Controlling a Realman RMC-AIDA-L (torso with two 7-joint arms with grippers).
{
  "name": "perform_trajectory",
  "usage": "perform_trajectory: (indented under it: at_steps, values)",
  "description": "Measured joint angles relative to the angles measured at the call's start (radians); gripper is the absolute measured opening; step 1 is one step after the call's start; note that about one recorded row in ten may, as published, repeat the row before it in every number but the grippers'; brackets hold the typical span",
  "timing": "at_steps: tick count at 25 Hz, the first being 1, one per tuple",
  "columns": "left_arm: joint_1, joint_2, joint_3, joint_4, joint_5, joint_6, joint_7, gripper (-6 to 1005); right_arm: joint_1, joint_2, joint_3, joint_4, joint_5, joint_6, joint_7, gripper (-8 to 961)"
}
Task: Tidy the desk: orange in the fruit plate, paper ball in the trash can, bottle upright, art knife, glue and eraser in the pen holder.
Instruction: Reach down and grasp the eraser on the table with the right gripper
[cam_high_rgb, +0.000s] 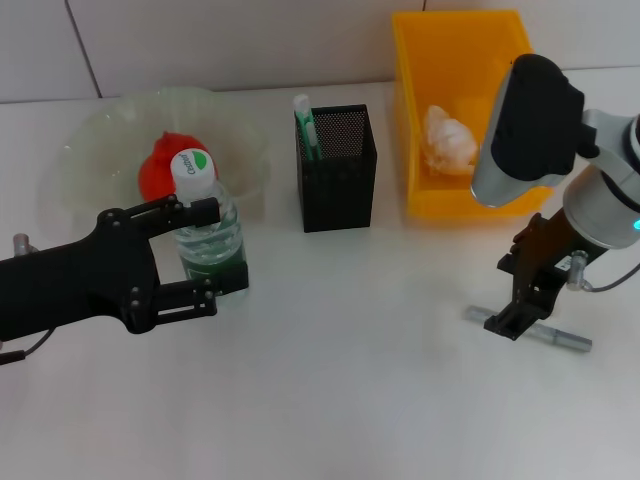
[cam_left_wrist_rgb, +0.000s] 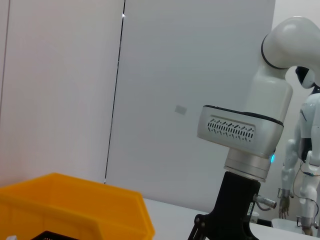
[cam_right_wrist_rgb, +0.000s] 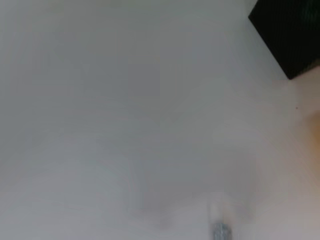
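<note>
The bottle (cam_high_rgb: 206, 226) is being held upright on the desk (cam_high_rgb: 350, 380) by the left gripper (cam_high_rgb: 205, 255), whose black fingers are closed around the bottle's body, one finger passing behind it near the neck and one in front near the base. The bottle is standing just in front of the fruit plate (cam_high_rgb: 90, 150), in which the orange (cam_high_rgb: 157, 170) is already lying. The paper ball (cam_high_rgb: 449, 140) is resting inside the yellow trash can (cam_high_rgb: 415, 90), and a green-and-white item is standing in the black mesh pen holder (cam_high_rgb: 337, 170).

The art knife (cam_high_rgb: 545, 332) is lying flat on the desk at the robot's right, its long axis running nearly side to side with a slight tilt. It is being straddled by the right gripper (cam_high_rgb: 512, 322), which is lowered directly over the knife's left-hand end, so the knife is lying right beneath the fingertips and across them. The fingers appear parted around the handle rather than pinched onto it, though this is judged only from the head view. The right arm is clearly the nearer one to the knife. In the right wrist view, one grey end of the knife is showing, with a corner of the pen holder well apart from it.
</note>
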Motion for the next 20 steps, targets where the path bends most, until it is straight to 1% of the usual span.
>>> perform_trajectory:
  at_steps: [10,20]
  values:
    - [-0.003,-0.001,0.001,0.0,0.0,0.0,-0.002,806,-0.026,-0.001,0.042,-0.002,-0.039,-0.006,-0.006,794]
    - [-0.003,-0.001,0.006,0.0,0.0,-0.003,-0.003,806,-0.019,-0.003,0.109,0.011,-0.057,-0.005,-0.038,795]
